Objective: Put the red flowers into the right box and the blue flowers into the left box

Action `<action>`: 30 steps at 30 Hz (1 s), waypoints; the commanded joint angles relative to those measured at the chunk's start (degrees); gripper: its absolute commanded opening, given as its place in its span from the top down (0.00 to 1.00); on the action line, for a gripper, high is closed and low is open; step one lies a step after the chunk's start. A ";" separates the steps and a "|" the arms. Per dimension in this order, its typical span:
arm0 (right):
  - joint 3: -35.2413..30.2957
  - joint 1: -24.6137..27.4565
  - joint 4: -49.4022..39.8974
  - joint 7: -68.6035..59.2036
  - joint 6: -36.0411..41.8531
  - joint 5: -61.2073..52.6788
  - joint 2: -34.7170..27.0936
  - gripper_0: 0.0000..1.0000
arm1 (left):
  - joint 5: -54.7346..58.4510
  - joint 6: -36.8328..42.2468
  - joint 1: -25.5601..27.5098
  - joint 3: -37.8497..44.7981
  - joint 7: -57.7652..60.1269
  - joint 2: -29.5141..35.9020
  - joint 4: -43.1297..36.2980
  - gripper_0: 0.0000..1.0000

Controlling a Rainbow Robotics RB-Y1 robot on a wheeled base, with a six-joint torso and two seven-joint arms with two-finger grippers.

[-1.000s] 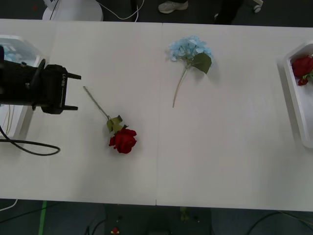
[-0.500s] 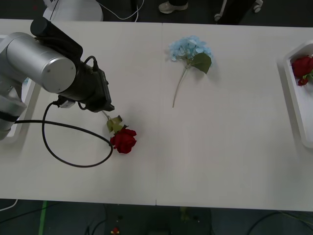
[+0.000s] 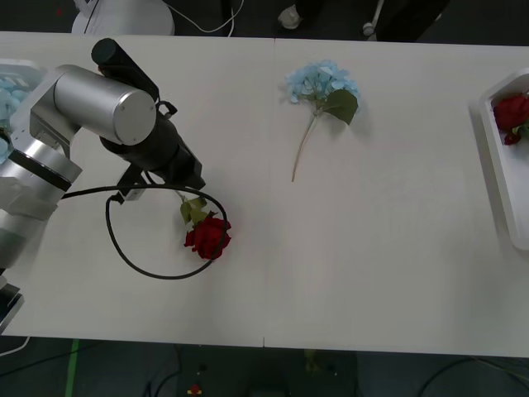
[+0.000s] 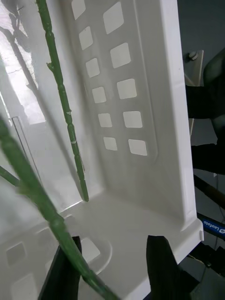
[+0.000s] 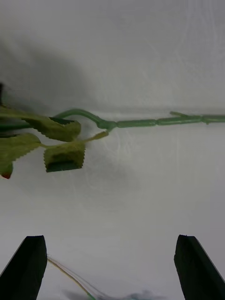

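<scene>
A red flower lies on the table left of centre, its stem and leaves running up under my left arm. My left gripper hangs open just above that stem, the stem beyond its black fingertips, not between them. A blue flower lies at the back centre. The left box at the far left holds blue flowers. The right box holds a red flower. My right gripper is open inside the right box, with a green stem passing between its fingers.
A black cable loops from the left arm over the table beside the rose. A second green stem lies in the right box. The table's middle and front right are bare white surface.
My left arm has swung from over the left box across to the rose's stem and turned downward. The flowers on the table have not moved.
</scene>
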 commanded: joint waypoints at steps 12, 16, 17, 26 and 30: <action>-2.53 -11.27 -0.91 4.40 9.59 -13.25 -4.76 0.01 | -4.42 4.22 0.01 -7.85 14.01 -0.61 -0.55 0.19; -0.68 -16.54 -2.49 4.04 15.57 -19.84 -4.58 0.01 | -5.91 4.22 1.86 -7.85 13.31 -0.52 -0.55 0.18; 0.81 -18.04 -3.10 3.69 16.36 -21.78 -4.49 0.00 | -6.35 4.22 2.38 -7.85 13.31 -0.52 -0.55 0.18; 15.58 -26.21 -9.52 -9.84 18.21 -33.11 1.13 0.00 | -10.66 3.87 2.91 -5.39 12.69 -3.68 1.20 0.17; 21.29 -30.08 -10.93 -16.70 18.12 -33.73 6.05 0.00 | -11.45 3.43 2.82 -2.58 10.85 -5.09 2.26 0.17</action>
